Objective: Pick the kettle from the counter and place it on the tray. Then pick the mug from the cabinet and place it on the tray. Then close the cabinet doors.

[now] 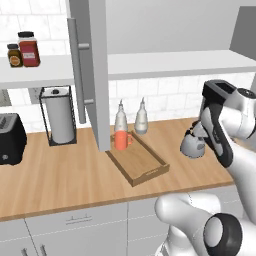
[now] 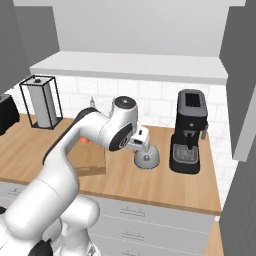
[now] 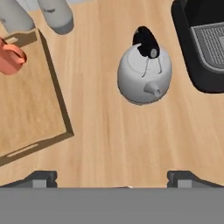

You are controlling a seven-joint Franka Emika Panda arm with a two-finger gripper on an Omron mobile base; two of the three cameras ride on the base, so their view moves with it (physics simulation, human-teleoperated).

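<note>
Place: simulated kitchen
Evidence: wood-grain counter [image 1: 60, 175], tiled backsplash [image 1: 150, 95], coffee machine [image 2: 189, 131], toaster [image 1: 10, 137], paper-towel holder [image 1: 60, 116]

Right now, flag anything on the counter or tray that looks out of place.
The mug already stands in a far corner of the tray, while the kettle sits upright on the counter beside the tray, near the coffee machine. Cabinet door hangs open. Nothing looks spilled, tipped or damaged.
</note>
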